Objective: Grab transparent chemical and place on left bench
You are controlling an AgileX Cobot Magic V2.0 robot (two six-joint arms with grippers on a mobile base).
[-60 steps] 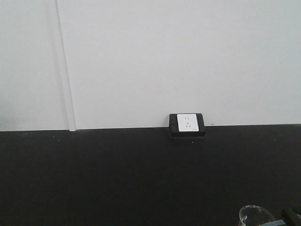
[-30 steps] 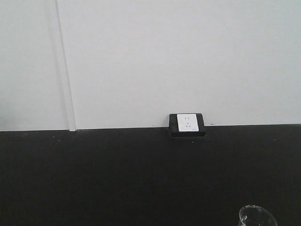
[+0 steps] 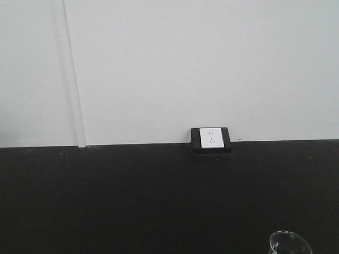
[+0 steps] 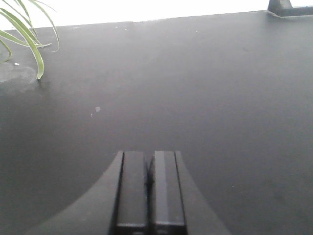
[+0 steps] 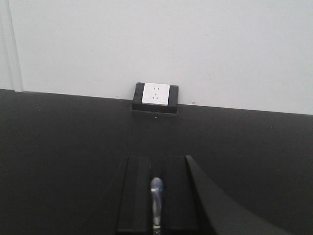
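Your right gripper point(image 5: 156, 166) pinches the transparent chemical point(image 3: 288, 242); the left gripper point(image 4: 149, 159) is pressed together, empty. Carry it upright and swing slowly toward the left bench, which is out of view

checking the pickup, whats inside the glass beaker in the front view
Only the beaker rim shows; through it just black worktop, no liquid visible. Its body is cut off below the frame, so contents cannot be told. The right gripper jaws pinch a slim clear object.
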